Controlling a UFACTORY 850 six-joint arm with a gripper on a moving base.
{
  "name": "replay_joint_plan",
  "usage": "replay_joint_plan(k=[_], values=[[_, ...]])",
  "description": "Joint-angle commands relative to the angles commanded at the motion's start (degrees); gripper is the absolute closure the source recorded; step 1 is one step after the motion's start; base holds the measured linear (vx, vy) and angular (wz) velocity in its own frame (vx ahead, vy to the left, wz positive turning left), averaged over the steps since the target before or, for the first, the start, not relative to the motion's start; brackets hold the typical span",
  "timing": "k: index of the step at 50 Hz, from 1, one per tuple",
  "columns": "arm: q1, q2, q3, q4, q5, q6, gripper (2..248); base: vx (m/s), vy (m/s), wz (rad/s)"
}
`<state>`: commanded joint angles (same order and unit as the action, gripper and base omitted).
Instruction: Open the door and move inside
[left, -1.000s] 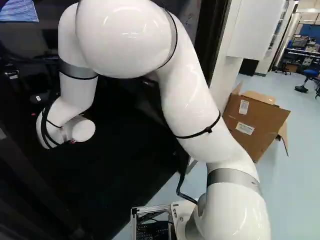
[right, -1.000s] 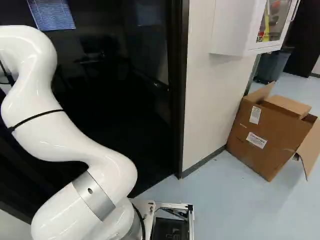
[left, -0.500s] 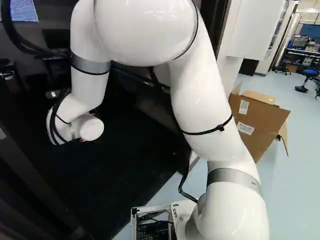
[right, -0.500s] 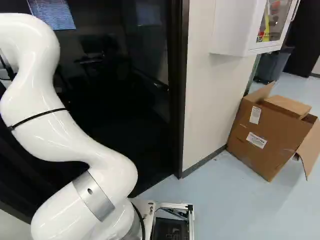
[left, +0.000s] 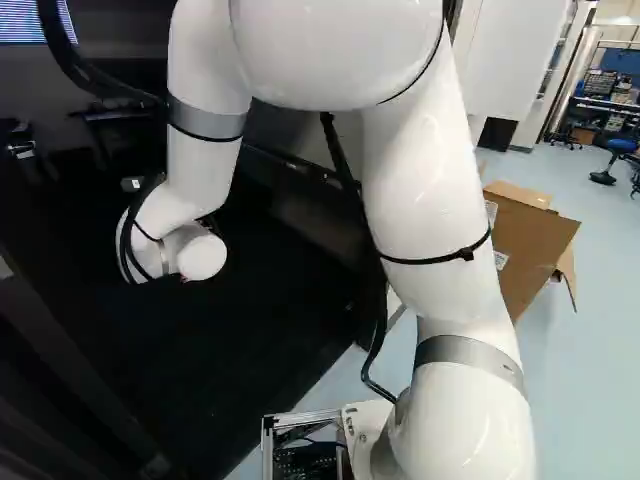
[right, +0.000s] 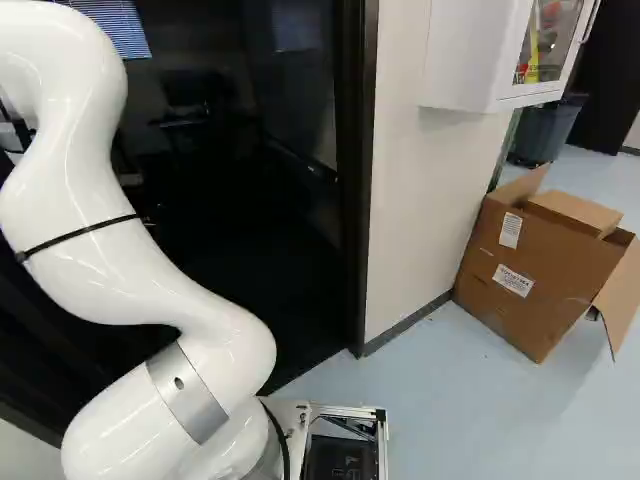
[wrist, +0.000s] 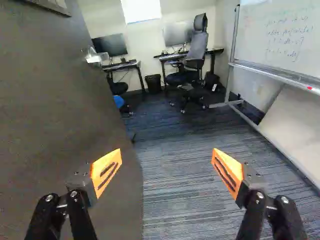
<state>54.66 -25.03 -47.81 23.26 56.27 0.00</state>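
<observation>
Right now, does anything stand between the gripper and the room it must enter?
Partly: ahead of the gripper, the open door covers one finger's side. Past its edge, nothing visible blocks the nearer carpet; an office chair stands deeper in.

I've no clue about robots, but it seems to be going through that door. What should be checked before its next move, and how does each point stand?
1. Door open: ok, carpet shows past its edge.
2. Gripper free: ok, its fingers are apart with nothing between them.
3. Gripper clear of the door: cannot tell; one finger overlaps it in the wrist view, but any gap is hidden.
4. Cardboard box out of the way: ok, it stands beyond the wall, off to the right of the doorway.
5. Base inside the room: not ok, it is outside, short of the door frame.
</observation>
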Motion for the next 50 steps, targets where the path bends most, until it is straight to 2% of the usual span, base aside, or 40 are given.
replay_joint_plan(k=[21, 50], values=[[-2.07, 3.88, 4.92, -0.21, 0.00, 0.00, 3, 0.000, 0.000, 0.000], [-5.24, 9.04, 11.26, -2.50, 0.07, 0.00, 3, 0.000, 0.000, 0.000]])
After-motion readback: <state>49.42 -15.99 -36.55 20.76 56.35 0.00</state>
